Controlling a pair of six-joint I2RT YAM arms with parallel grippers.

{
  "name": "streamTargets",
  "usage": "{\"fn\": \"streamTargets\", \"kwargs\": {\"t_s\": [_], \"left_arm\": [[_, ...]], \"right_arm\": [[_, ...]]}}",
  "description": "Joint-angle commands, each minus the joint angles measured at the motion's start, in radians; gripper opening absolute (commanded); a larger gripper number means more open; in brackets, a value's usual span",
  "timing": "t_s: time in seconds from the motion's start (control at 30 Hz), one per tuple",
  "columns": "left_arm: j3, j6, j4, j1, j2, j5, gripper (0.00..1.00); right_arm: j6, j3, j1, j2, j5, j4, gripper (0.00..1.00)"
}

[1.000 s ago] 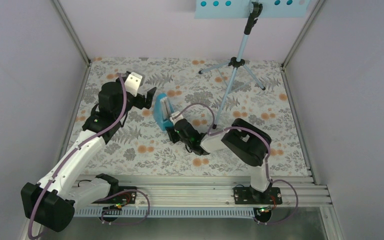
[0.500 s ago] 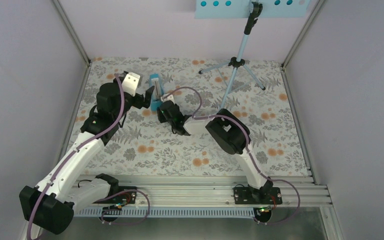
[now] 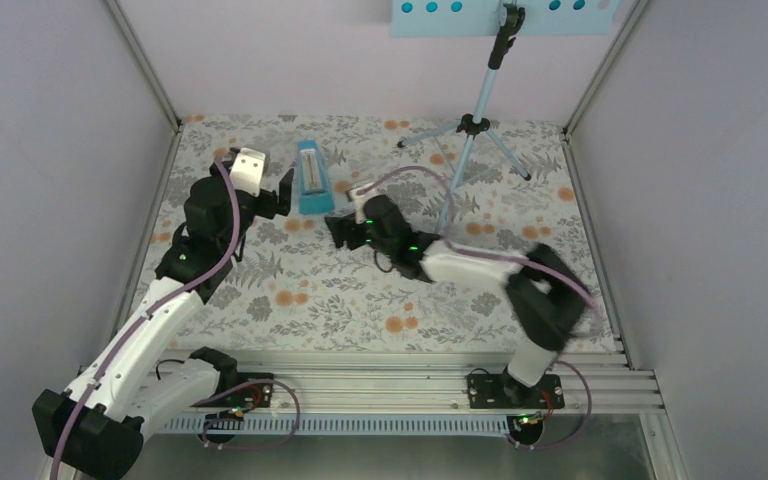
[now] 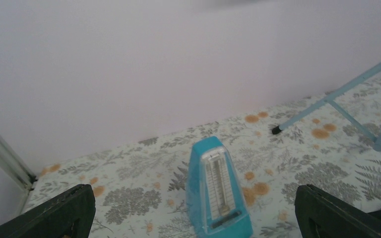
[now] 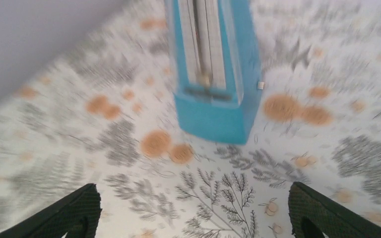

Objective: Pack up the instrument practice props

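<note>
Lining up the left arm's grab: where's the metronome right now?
In the top view the metronome stands free on the table, left of centre, just right of the left gripper and beyond the right gripper.

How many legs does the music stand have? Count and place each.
3. The left leg points left, the right leg points right, the near leg runs toward the front. None seems hidden.

We count one small blue metronome point(image 3: 311, 178) and one light blue music stand point(image 3: 472, 125), and that stand rests on three spread legs. We count two robot arms, one left arm point(image 3: 150, 320) and one right arm point(image 3: 460, 268). Beneath them all we count one table point(image 3: 290, 300) with a flowered top.
</note>
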Motion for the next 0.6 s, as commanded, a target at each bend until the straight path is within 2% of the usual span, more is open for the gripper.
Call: {"fn": "streamTargets", "kwargs": {"t_s": [0.0,0.1,0.2,0.4,0.57], "left_arm": [[-0.016,-0.016,0.05,-0.004,-0.031,-0.065,1.0],[-0.018,-0.017,0.052,-0.009,-0.031,-0.064,1.0],[-0.022,-0.01,0.055,-0.012,-0.028,-0.067,1.0],[-0.023,-0.008,0.052,-0.015,-0.026,-0.081,1.0],[-0.016,-0.014,0.046,-0.018,-0.011,-0.07,1.0]], "right_arm": [[-0.02,-0.204,-0.048,-0.369,-0.023,-0.043,0.9],[-0.005,-0.259,-0.165,-0.544,-0.031,-0.153,0.95],[-0.016,-0.234,-0.333,-0.625,-0.032,-0.256,0.97],[-0.048,-0.068,-0.692,-0.579,-0.234,-0.299,0.99],[-0.053,0.06,-0.828,-0.493,-0.463,-0.194,0.99]]}}
